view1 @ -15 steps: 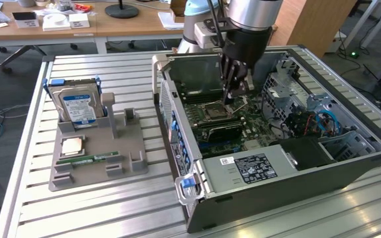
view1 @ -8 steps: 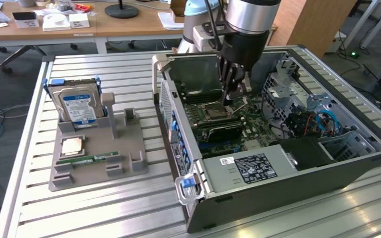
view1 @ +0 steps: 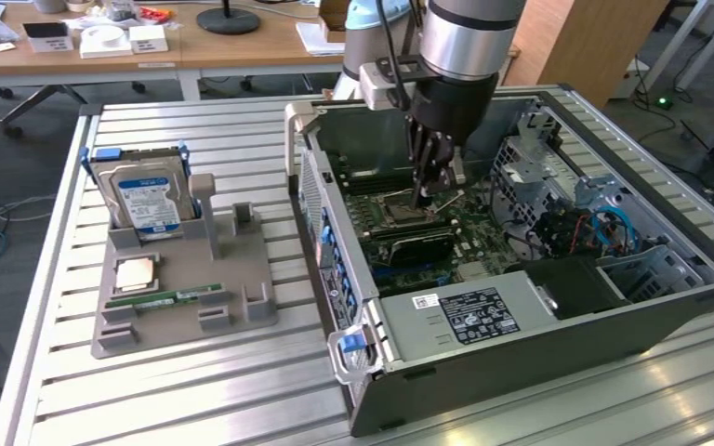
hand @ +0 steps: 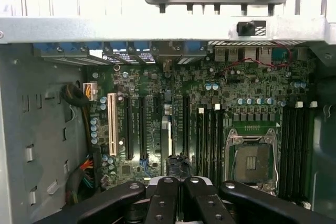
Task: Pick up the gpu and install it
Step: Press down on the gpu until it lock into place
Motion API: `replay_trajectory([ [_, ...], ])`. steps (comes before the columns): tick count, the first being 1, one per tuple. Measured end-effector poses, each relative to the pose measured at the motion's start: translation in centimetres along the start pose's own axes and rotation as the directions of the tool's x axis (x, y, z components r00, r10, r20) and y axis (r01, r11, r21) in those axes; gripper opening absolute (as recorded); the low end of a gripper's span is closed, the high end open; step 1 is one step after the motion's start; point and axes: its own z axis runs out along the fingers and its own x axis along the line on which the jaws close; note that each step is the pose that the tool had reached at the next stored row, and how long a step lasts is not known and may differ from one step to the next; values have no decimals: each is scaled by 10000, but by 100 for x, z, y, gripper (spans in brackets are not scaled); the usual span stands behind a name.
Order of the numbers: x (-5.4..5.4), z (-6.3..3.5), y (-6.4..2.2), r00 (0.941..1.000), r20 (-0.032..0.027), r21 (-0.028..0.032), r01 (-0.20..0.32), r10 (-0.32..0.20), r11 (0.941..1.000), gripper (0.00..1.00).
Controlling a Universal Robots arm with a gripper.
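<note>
Fingers (hand: 163,203), pressed together, hover above the motherboard.

The black gripper (view1: 428,190) has matt, jointed fingers (hand: 164,203) with small shiny metal pins, hanging from a glossy silver-and-black arm, and right under it lies the green motherboard (hand: 210,124) with its lacquered sheen, black plastic slots and the bright bare-metal frame of the processor socket (hand: 253,159). Around the gripper stands the open grey computer case (view1: 654,307) of dull painted sheet metal with blue plastic clips. Well to the exterior view's left of the gripper, the ribbed aluminium counter (view1: 183,400) looks brushed and softly reflective, carrying a matt grey plastic holder tray (view1: 183,325) and a silver metal hard drive with a glossy blue label (view1: 146,197).
</note>
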Motion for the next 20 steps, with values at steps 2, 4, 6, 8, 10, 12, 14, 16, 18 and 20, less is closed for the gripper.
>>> replay_trajectory([
  [2,0,38,1,10000,0,3,-59,59,10000,11],
  [4,1,74,2,9999,-2,3,-108,108,9999,11],
  [6,1,110,2,9999,-3,3,-151,151,9999,11],
  [8,2,147,3,9998,-5,3,-189,189,9998,11],
  [10,2,173,3,9998,-5,4,-213,213,9998,11],
  [12,2,186,-1,9998,-6,4,-221,221,9998,11],
  [14,0,192,-22,9998,-6,4,-221,221,9998,11],
  [16,-2,203,-35,9998,-4,3,-221,221,9998,11],
  [18,-2,236,-34,9998,-6,2,-223,223,9998,11],
  [20,-1,274,-33,9998,-5,2,-223,223,9998,11],
])
